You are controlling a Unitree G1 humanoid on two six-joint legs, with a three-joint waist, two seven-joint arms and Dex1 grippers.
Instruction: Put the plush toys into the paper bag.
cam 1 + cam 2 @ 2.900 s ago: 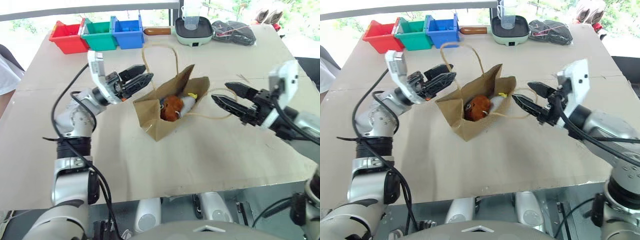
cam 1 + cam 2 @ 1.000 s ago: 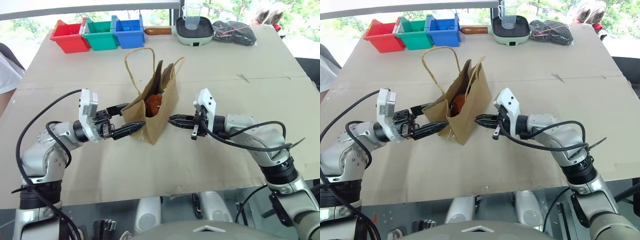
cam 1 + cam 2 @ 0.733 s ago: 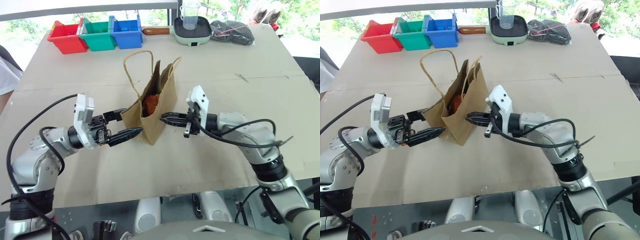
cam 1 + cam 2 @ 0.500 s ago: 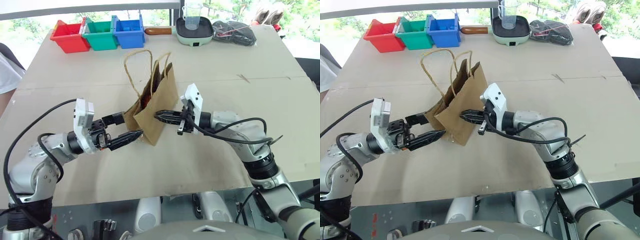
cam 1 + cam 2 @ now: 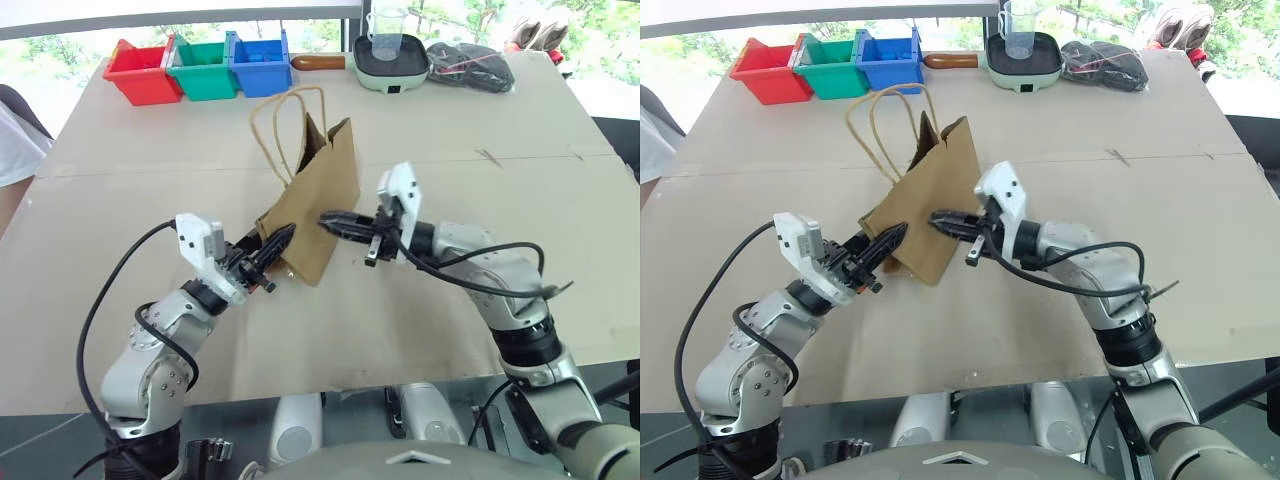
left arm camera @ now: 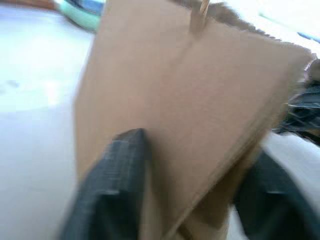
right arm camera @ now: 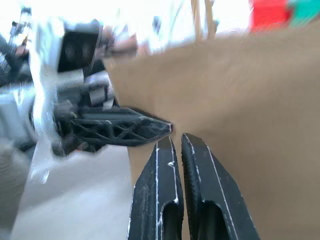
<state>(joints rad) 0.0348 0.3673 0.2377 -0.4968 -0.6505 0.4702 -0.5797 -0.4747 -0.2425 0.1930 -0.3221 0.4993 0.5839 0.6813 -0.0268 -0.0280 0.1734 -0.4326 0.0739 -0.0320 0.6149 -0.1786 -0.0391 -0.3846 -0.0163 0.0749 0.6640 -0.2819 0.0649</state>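
Note:
The brown paper bag (image 5: 318,195) stands tilted at mid-table, its two loop handles (image 5: 285,125) up and its mouth turned away. The plush toys are hidden. My left gripper (image 5: 278,243) is at the bag's lower left corner. In the left wrist view its fingers (image 6: 117,180) sit on either side of the bag's folded edge, shut on it. My right gripper (image 5: 330,217) is shut, tips pressed against the bag's right face. The right wrist view shows its tips (image 7: 176,137) at the brown paper with the left gripper (image 7: 120,127) just beyond.
Red (image 5: 140,72), green (image 5: 203,68) and blue (image 5: 258,63) bins line the far left edge. A pale green pan with a measuring cup (image 5: 390,55) and a dark bundle (image 5: 470,62) sit at the far right. A person's white sleeve (image 5: 15,140) shows at left.
The left gripper swung in and closed on the bag's lower corner. The right gripper rose a little. The bag tipped more upright, and the brown toy inside no longer shows.

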